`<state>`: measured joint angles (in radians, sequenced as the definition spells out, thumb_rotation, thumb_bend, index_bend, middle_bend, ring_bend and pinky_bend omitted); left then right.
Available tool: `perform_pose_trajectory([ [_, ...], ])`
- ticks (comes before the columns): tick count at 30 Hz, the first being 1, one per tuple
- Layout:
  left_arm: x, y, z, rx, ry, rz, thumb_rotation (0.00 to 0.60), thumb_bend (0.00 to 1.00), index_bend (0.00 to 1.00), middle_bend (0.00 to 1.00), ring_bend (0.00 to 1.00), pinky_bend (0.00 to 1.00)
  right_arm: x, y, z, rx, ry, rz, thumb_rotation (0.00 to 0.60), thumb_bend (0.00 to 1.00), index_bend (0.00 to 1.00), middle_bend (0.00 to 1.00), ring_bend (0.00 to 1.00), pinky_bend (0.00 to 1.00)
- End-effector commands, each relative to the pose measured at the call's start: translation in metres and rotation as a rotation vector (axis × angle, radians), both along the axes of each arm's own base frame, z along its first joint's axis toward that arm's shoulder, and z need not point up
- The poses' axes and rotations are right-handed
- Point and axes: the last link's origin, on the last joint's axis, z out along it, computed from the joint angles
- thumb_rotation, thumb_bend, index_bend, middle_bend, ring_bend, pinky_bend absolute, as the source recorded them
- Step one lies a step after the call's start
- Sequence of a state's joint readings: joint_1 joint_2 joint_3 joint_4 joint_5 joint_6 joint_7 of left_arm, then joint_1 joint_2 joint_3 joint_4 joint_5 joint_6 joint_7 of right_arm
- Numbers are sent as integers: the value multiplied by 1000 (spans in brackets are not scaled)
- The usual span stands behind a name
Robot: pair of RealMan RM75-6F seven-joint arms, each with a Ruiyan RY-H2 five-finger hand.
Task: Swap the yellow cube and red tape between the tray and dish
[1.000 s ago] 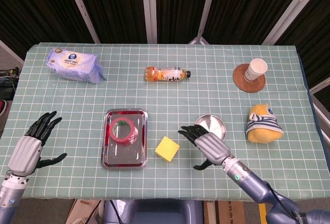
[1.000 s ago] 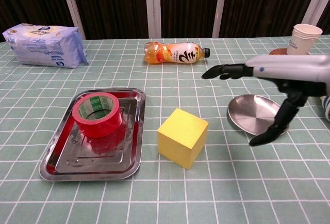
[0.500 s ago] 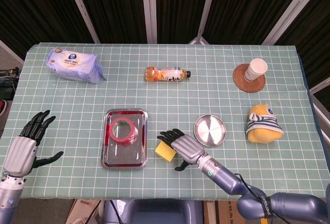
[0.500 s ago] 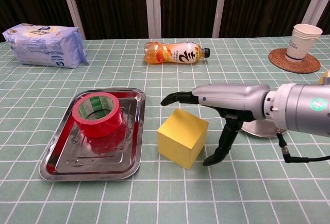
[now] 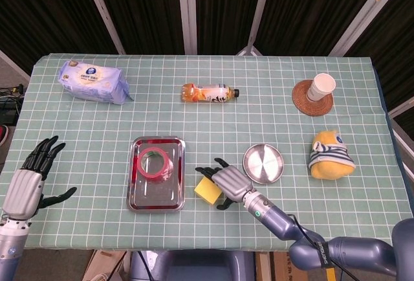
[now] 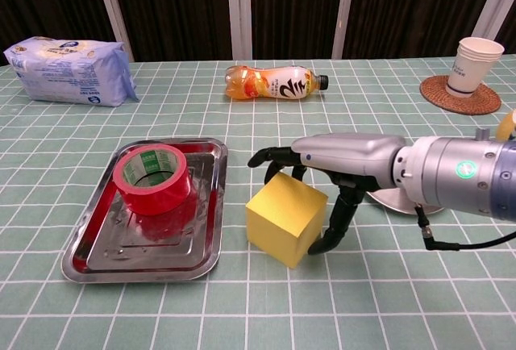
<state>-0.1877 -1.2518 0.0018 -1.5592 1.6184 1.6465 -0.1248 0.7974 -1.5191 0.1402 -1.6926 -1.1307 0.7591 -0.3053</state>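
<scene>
Progress: swap barely begun. Red tape lies flat in tray; dish bare; yellow cube on table between tray and dish, in neither. Judged step: grasping cube.

Right hand arched over cube, fingers curled over its far top edge, thumb down beside its right face; contact looks near or light, firm grip cannot be confirmed, cube not lifted.

Left hand well apart at table's left edge, fingers spread, holding nothing.
</scene>
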Motion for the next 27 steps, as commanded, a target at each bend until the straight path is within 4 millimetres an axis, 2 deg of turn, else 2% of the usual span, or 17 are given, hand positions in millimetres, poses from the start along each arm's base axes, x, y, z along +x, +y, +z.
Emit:
perform_pose_trajectory([
  [1, 0, 0, 1, 5, -8, 1, 600, 22, 112, 0, 0, 148, -1, -1, -1, -10, -1, 4, 600, 5, 157, 273, 379, 0],
  [10, 0, 0, 1, 3, -16, 8, 600, 22, 121, 0, 0, 151, -4, -2, 3, -59, -23, 12, 600, 138, 362, 451, 517, 82],
  [17, 0, 0, 0, 3, -21, 10, 600, 22, 123, 0, 0, 152, -10, -1, 14, -82, -36, 7, 600, 148, 394, 458, 519, 86],
  [23, -1, 1, 1, 13, -19, 15, 600, 22, 124, 0, 0, 152, -21, -21, 49, -174, -73, -55, 600, 149, 394, 459, 519, 86],
  [27, -1, 1, 2, 18, -18, 15, 600, 22, 124, 0, 0, 152, -40, -38, 74, -215, -59, -128, 600, 150, 394, 458, 519, 85],
])
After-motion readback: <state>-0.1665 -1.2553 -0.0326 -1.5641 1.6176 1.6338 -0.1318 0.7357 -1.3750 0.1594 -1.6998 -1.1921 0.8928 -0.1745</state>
